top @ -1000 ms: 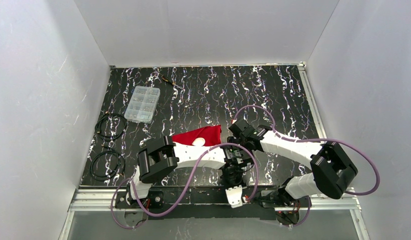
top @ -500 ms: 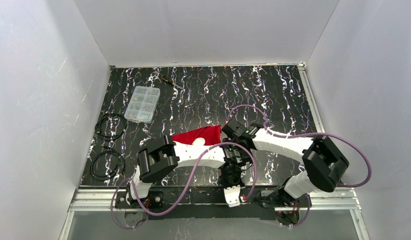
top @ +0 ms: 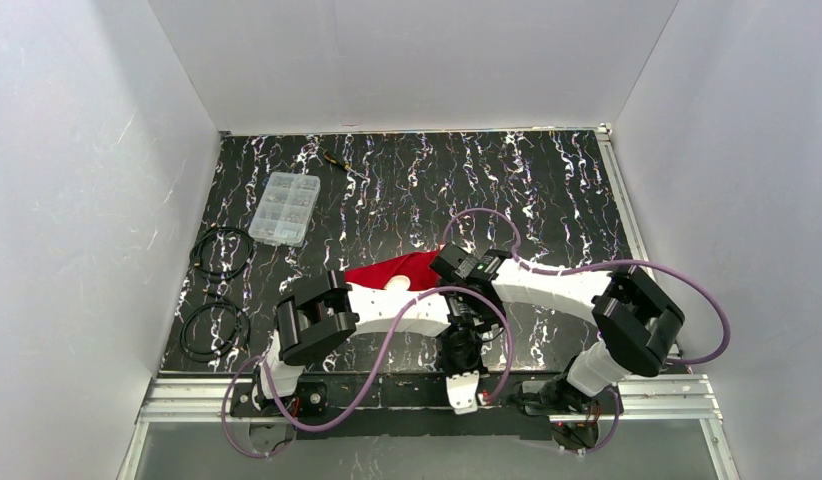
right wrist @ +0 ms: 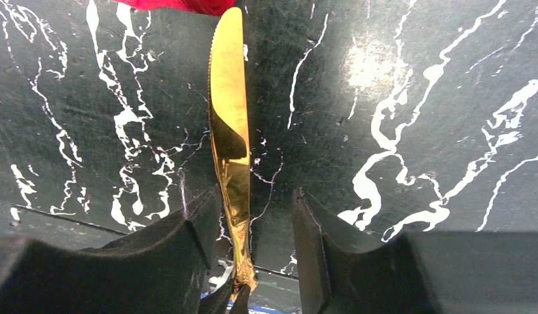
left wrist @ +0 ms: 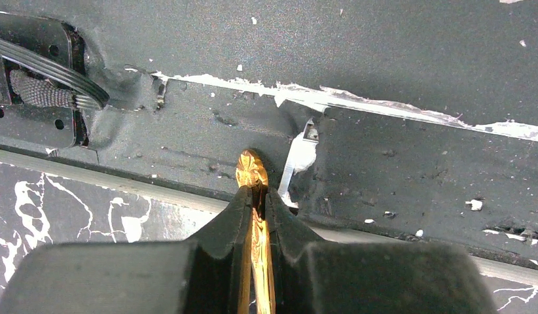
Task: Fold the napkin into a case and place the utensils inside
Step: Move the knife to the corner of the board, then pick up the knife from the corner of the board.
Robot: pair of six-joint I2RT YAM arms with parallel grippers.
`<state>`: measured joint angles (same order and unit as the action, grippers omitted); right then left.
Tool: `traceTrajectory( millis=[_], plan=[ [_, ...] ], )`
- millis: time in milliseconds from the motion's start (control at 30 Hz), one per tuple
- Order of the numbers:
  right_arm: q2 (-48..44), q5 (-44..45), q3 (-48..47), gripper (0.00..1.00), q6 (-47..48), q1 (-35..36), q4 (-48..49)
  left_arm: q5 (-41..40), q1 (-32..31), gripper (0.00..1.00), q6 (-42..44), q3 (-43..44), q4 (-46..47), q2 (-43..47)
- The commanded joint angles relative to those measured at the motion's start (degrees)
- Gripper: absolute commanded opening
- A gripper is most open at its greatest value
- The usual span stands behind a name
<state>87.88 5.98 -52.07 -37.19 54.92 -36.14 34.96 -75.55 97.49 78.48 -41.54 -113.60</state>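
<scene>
Where the left gripper (left wrist: 258, 197) shows in its own wrist view, its jaws are clamped together on the handle of the gold knife (left wrist: 251, 169); only the ornate end sticks out past the fingertips, and more of the handle shows as a strip between the black fingers. Behind it lies the scuffed black base plate (left wrist: 397, 176) at the near edge. The right gripper (right wrist: 254, 199) stands with its jaws apart, one finger on each side of the knife's shank. The left-hand finger is just beside the metal, contact not determinable; the other is clear of it. Nothing is gripped there. Whether the blade rests on the table (top: 547, 190) or hangs above it cannot be told. The serrated blade points away from the camera and its tip meets the edge of the red napkin (top: 382, 272), of which that view catches only a sliver. From above, both wrists crowd together and cover the knife entirely. The napkin lies near the table's middle, its near part hidden under the left arm, so its fold cannot be judged. The round bowl of the white spoon (top: 397, 284) shows on the cloth, handle out of sight. Well apart on the left are a clear compartment box (top: 284, 207) and two black cable coils (top: 222, 250)
</scene>
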Motion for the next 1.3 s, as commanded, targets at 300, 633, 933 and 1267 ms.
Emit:
traceTrajectory(
  millis=[300,633,933,1267],
  plan=[
    [0.94,8.64,6.29,0.57,-0.5,3.13,5.02,-1.12,-0.3,0.0,0.59,1.33,-2.94,-0.12],
    [-0.55,5.19,6.26,0.64,0.96,2.26,7.2,-1.56,-0.44,0.0,3.63,2.28,-5.48,-1.17],
    [-12.14,-7.64,3.05,0.71,7.96,-15.16,2.77,-2.09,-0.65,0.0,2.98,1.14,-4.87,-1.01],
    [-6.85,-23.06,1.35,0.68,9.2,-15.21,3.62,-2.55,-1.09,0.0,5.31,2.17,-6.01,-2.01]
  ],
)
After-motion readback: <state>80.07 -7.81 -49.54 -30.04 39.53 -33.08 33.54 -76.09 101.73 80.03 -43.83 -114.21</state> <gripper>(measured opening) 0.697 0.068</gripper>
